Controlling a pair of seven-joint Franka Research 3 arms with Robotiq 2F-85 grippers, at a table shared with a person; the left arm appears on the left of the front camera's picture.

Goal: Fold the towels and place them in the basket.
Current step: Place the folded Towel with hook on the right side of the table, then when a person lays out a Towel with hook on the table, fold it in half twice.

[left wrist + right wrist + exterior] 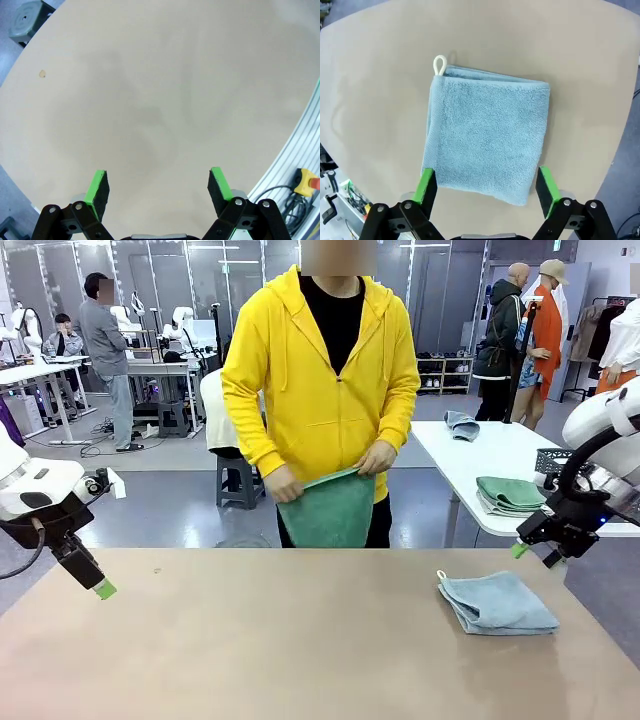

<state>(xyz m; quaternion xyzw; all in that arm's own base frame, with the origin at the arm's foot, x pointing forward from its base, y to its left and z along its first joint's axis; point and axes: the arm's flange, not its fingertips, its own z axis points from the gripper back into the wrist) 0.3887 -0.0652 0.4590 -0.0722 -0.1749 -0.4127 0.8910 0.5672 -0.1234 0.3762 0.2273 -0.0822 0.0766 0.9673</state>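
- Blue towel [485, 135], folded, lies flat on the desk's [250, 640] right side; soft, light and floppy, likely best pinched at a folded edge.
- Green towel [325, 508] hangs, held by a person [320, 370].
- Right tool [486, 184] open above blue towel; left tool [158, 186] open, empty.

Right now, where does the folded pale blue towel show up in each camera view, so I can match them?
Front view: the pale blue towel lies folded at lower right on the tan tabletop.
Right wrist view: mid-frame, flat, just beyond the open right gripper.
Left wrist view: tan tabletop beyond the open left gripper.
Shared landmark: the towel's white loop, at its upper-left corner in front and right wrist views.
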